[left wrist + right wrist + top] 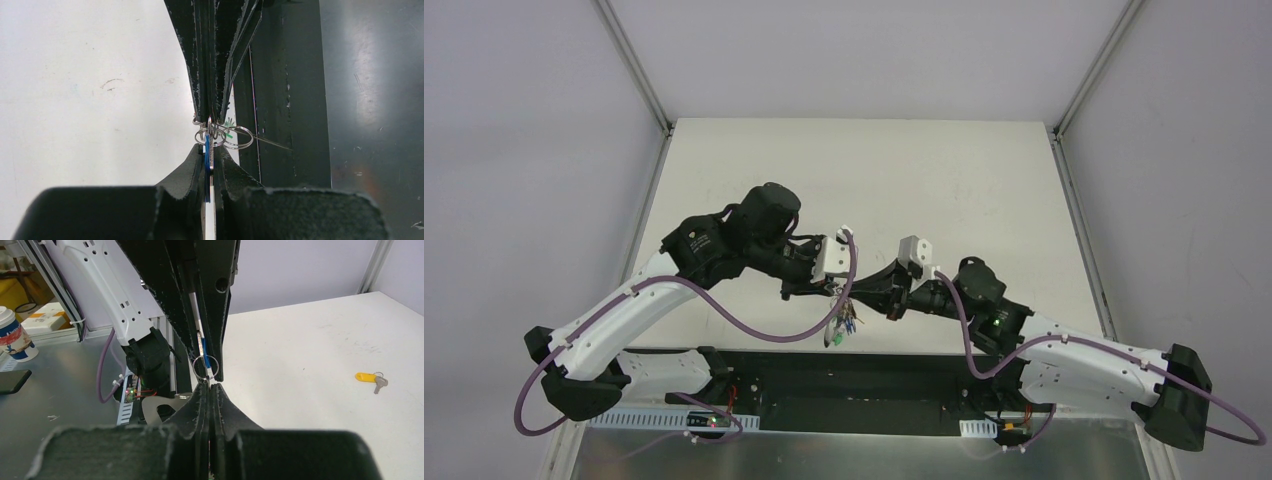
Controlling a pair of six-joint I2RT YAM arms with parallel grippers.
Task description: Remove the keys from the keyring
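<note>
Left pincer (210, 152) clenched on blue key (206, 170), right pincer (210, 387) clenched on keyring (206, 367), yellow key (366, 377) on table (310, 340)

From above the keys (842, 325) look too small to count; left fingers (192, 170) hide most of the blue key (207, 150).

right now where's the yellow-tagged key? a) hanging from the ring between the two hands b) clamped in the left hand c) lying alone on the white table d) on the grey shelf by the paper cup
c: the right wrist view shows the yellow key lying flat on the white table, with nothing gripping it.
</note>
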